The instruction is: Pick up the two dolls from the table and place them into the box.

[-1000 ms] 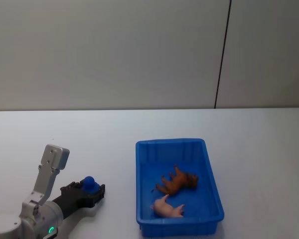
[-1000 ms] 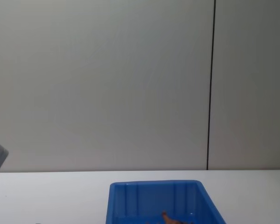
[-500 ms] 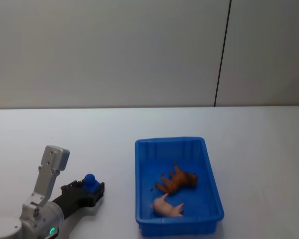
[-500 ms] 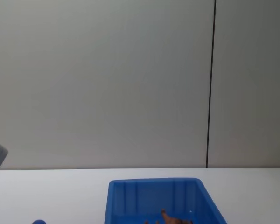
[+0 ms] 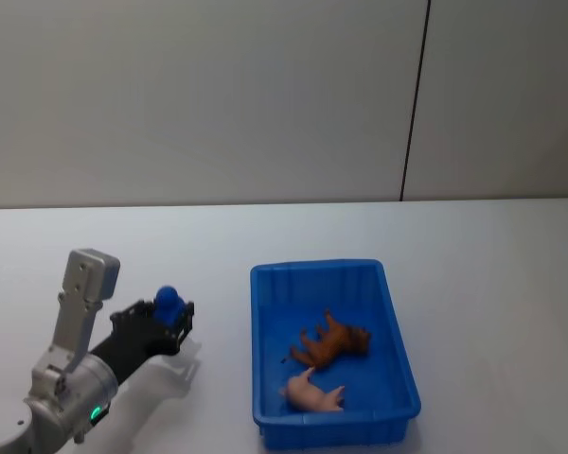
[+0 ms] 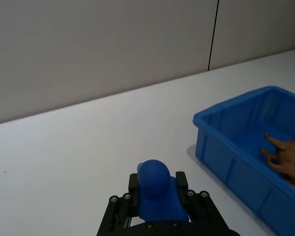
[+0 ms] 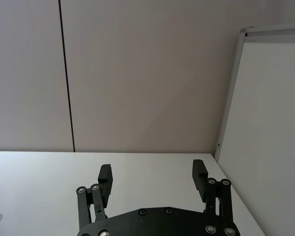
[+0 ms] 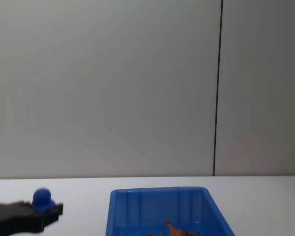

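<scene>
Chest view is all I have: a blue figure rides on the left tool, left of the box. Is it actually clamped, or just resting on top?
Observer: Clamped. In the left wrist view the left tool is shut on the body of the blue figure, with its round head poking above.
Operator: What is lying in the box? I only see a brown tip.
Observer: The head view shows the brown animal lying mid-box and the pink pig lying at the end nearer the robot.
Operator: And the right tool?
Observer: Its wrist view shows it open, with nothing between the fingers.
</scene>
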Robot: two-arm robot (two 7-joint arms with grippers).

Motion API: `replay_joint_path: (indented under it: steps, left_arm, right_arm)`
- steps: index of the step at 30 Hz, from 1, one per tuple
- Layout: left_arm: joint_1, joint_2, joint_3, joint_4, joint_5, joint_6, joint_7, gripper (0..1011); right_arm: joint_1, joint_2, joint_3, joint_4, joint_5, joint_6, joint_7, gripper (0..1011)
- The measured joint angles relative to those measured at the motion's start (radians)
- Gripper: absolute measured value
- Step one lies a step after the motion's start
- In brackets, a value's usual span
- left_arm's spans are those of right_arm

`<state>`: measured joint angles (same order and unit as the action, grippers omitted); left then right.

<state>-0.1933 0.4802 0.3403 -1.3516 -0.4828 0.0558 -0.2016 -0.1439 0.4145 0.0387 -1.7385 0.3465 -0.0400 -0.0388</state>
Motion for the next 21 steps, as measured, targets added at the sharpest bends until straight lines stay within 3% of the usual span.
replay_joint_path:
  steps: [10, 21]
  left_arm:
    - [-0.024, 0.003, -0.017, -0.051, 0.021, -0.073, -0.035, 401]
    - [-0.086, -0.02, -0.022, -0.056, 0.026, -0.101, -0.164, 341]
  right_arm:
    - [0.0, 0.0, 0.0, 0.0, 0.0, 0.0, 0.0, 1001]
    - [0.0, 0.0, 0.0, 0.0, 0.0, 0.0, 0.0, 1001]
